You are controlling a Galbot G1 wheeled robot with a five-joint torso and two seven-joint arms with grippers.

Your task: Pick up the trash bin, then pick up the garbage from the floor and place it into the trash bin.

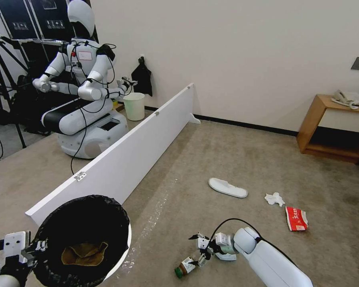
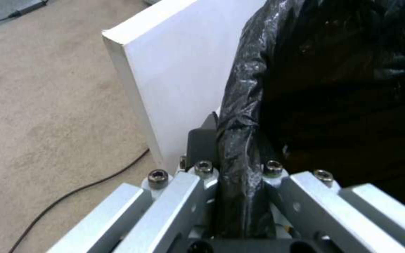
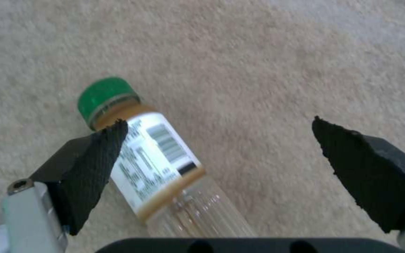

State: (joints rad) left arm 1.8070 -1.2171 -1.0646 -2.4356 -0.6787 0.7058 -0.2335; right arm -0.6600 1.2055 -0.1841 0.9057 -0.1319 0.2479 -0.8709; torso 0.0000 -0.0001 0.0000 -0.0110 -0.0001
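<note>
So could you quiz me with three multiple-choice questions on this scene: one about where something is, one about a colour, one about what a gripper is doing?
1. Where does the bottle lie?
A. on the carpet by the right gripper
B. inside the trash bin
C. on the wooden side table

2. What colour is the bottle's cap?
A. red
B. green
C. white

3. What is the left gripper doing?
A. hanging open in the air
B. holding a slipper
C. clamped on the trash bin's bag-covered rim

Answers:
1. A: the head view shows the bottle on the carpet next to the right gripper, whose fingers stand open around it in the right wrist view.
2. B: the right wrist view shows a green cap.
3. C: the left wrist view shows black bag squeezed between its fingers.
</note>
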